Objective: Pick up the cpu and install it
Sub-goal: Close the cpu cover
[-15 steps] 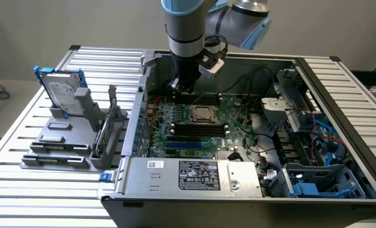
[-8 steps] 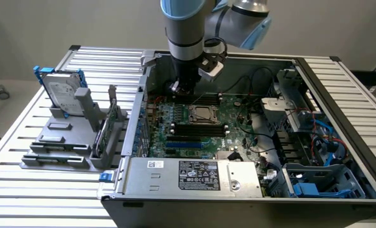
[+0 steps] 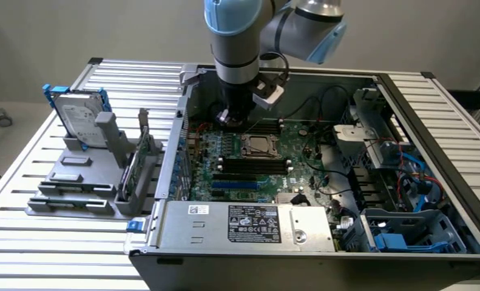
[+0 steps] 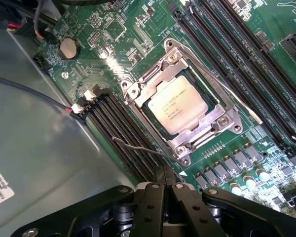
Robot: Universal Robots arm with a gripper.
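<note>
A hard drive (image 3: 79, 121) stands outside the computer case (image 3: 321, 267) on the exterior view's left, while inside the case the hand (image 4: 164, 174) hangs pinched together and empty, near the cpu (image 4: 177, 105) seated in its socket (image 4: 138, 89).

We see the cpu (image 4: 177, 104) with a satin metal top that looks pale gold under the light. Around the cpu, the socket frame (image 4: 222, 121) is bright bare metal with shiny screws. The motherboard (image 4: 84, 69) under the cpu is glossy green laminate. Beside the cpu, the memory slots (image 4: 121, 131) are matt black plastic. Near the cpu, the pincer (image 4: 164, 172) is smooth black with a dull sheen. Beyond the slots, the case wall (image 4: 34, 143) is matt grey sheet metal.
</note>
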